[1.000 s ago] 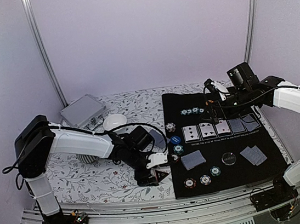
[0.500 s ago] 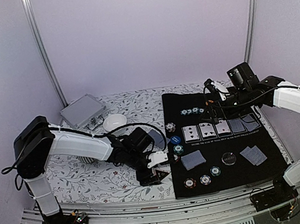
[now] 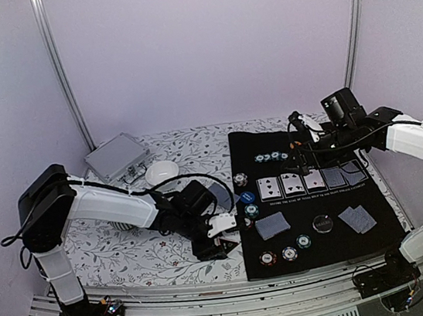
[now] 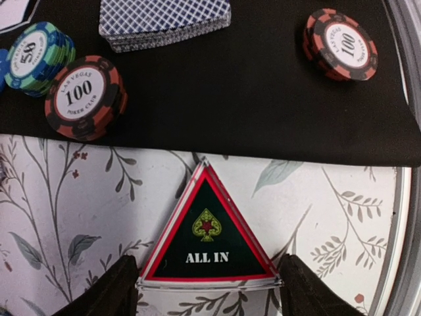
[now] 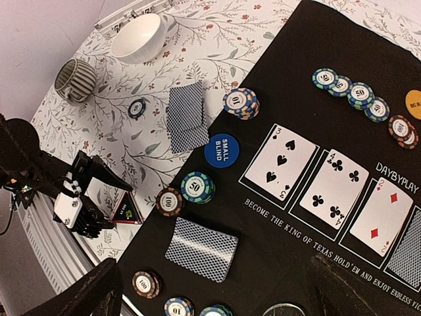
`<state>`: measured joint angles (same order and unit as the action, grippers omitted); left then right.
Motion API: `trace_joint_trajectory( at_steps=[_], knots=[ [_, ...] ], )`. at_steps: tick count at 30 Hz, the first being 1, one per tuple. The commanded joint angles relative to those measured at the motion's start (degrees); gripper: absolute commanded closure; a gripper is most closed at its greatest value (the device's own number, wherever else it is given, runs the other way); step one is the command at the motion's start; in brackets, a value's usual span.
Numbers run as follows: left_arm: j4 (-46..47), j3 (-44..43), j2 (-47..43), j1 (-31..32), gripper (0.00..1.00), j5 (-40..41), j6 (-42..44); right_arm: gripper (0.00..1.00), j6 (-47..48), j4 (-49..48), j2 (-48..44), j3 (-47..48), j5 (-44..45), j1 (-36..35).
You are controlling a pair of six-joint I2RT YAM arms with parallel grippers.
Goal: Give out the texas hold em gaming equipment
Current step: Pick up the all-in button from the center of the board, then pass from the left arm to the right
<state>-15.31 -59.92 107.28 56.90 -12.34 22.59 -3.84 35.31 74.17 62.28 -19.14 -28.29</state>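
My left gripper (image 3: 220, 238) (image 4: 209, 271) is low over the floral cloth, its fingers (image 4: 115, 289) touching both base corners of a black-and-red triangular "ALL IN" marker (image 4: 207, 237) (image 5: 125, 210). The marker lies just left of the black mat (image 3: 324, 246). A red-brown 100 chip (image 4: 84, 95), a teal 50 stack (image 4: 36, 56) and a grey-blue deck (image 4: 164, 20) lie on the mat's near edge. My right gripper (image 3: 303, 163) (image 5: 217, 286) is open and empty, high above the face-up cards (image 5: 283, 161). The blue button (image 5: 222, 151) and black disc (image 3: 323, 223) are on the mat.
Two face-down cards lie on the cloth left of the mat. The white bowl (image 3: 162, 171), striped mug (image 5: 74, 78) and silver case (image 3: 115, 156) stand at the back left. More chips (image 5: 348, 89) line the mat's far side. The table's front rail (image 3: 213, 290) is close.
The left arm has shifted very slightly, with the triangle still between its fingers. The right arm has not moved.
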Motion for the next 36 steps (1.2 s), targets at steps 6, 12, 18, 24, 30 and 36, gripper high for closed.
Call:
trace_joint_trajectory(
  at_steps=[6, 12, 18, 24, 30, 36],
  knots=[
    [4.16, 5.32, -5.58, 0.09, 0.42, 7.21, -1.73, 0.01, -3.93, -5.53, -6.14, -1.19, -5.48, 2.44],
    [10.39, 8.98, -11.12, 0.2, 0.43, 10.08, -3.49, 0.01, -7.87, -12.75, -6.32, -4.94, -14.53, 2.54],
    [9.58, 5.49, -16.99, 2.22, 0.44, 12.19, -5.59, 0.05, -14.35, -20.64, -3.54, -8.58, -24.36, 1.51],
    [9.4, 0.76, -19.73, 7.14, 0.42, 17.69, -5.33, 0.21, -18.38, -28.67, 1.56, -9.61, -28.39, -6.15],
    [8.31, -2.12, -19.45, 8.63, 0.42, 20.15, -5.24, 0.32, -20.33, -32.6, 5.67, -9.01, -30.9, -10.15],
    [8.38, -2.98, -19.63, 9.77, 0.42, 21.34, -4.83, 0.35, -19.49, -30.59, 9.19, -8.47, -28.72, -10.98]
  ],
)
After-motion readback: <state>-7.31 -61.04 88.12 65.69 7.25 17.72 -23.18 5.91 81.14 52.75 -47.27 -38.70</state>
